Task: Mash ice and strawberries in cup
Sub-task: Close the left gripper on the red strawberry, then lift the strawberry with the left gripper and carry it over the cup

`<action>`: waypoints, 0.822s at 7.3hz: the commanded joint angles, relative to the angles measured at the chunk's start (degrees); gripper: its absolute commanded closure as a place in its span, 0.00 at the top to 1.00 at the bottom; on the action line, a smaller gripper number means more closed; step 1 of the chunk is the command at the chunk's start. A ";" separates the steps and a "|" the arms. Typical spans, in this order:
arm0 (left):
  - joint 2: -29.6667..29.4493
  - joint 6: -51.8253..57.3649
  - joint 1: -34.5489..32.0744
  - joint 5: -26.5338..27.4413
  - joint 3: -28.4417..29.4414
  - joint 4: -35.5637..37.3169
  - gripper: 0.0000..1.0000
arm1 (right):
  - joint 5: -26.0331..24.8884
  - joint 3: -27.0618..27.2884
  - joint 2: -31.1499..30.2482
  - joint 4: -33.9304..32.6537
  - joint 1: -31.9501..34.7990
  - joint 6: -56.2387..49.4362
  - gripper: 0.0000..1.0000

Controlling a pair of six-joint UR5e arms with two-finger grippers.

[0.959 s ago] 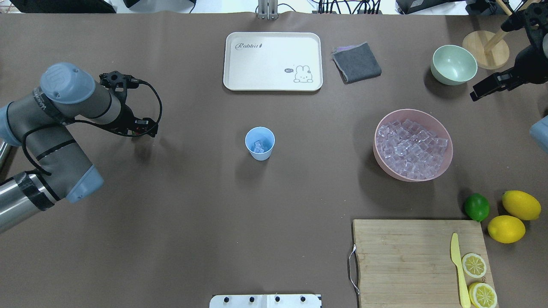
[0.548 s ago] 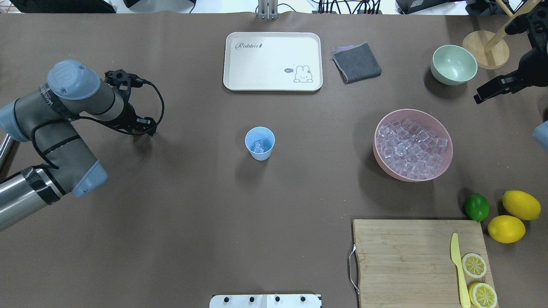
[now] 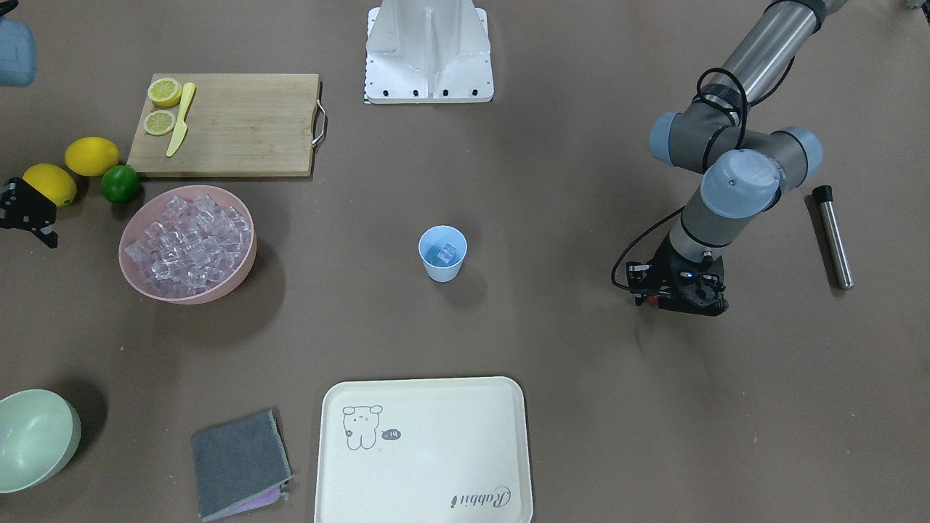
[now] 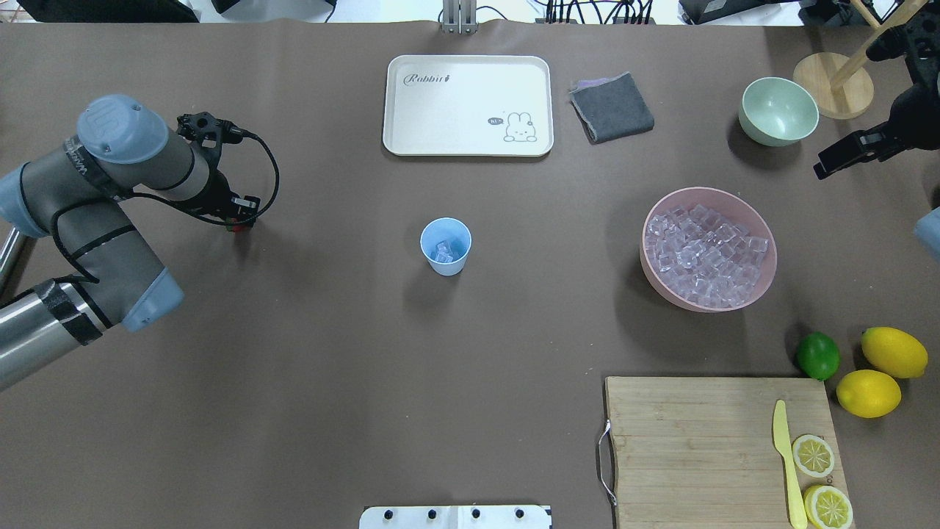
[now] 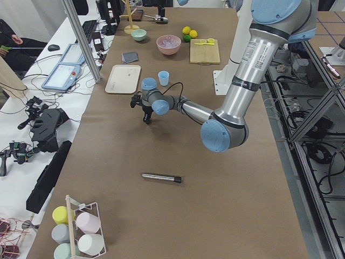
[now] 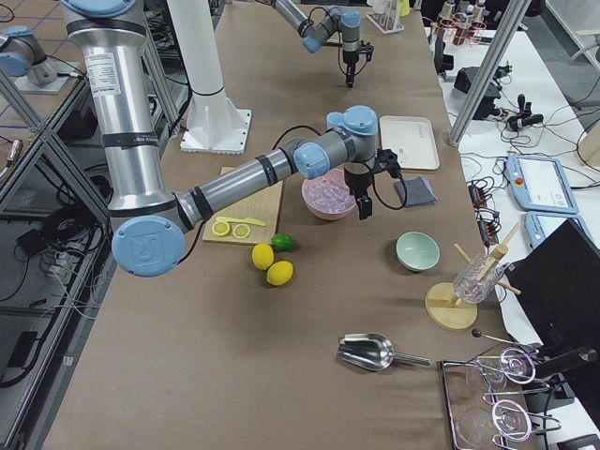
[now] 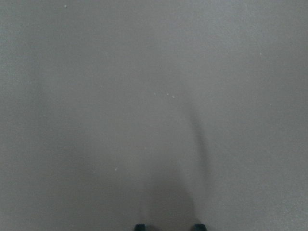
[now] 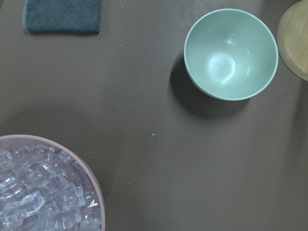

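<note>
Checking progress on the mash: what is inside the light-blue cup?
A few clear ice cubes lie in the cup; nothing else shows, though anything beneath them is hidden.

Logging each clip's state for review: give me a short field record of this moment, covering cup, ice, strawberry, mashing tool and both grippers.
cup: light-blue cup upright at mid-scene, a few ice cubes inside
ice supply: pink bowl full of cubes
strawberry: small red one between the left gripper's fingers
tool: metal rod with black end lying flat, ungripped
left: left gripper closing around the strawberry, pointing down, well apart from the cup
right: right gripper raised near the pale green bowl; open or shut unclear
</note>
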 commanded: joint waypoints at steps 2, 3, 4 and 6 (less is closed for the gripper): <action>-1.08 2.19 -3.42 -4.79 -1.49 0.20 0.32 | -0.18 -0.20 -0.07 0.00 -0.01 0.00 0.99; -4.48 1.40 -3.61 -5.08 -2.72 3.51 0.32 | -0.18 -0.20 -0.07 0.00 -0.01 0.09 0.99; -8.17 -0.08 -3.44 -5.00 -5.26 10.24 0.32 | -0.18 -0.37 -0.07 0.00 -0.01 0.09 0.99; -11.19 -5.69 -2.48 -4.65 -10.36 17.41 0.32 | -0.18 -1.16 0.10 0.00 -0.01 0.00 0.99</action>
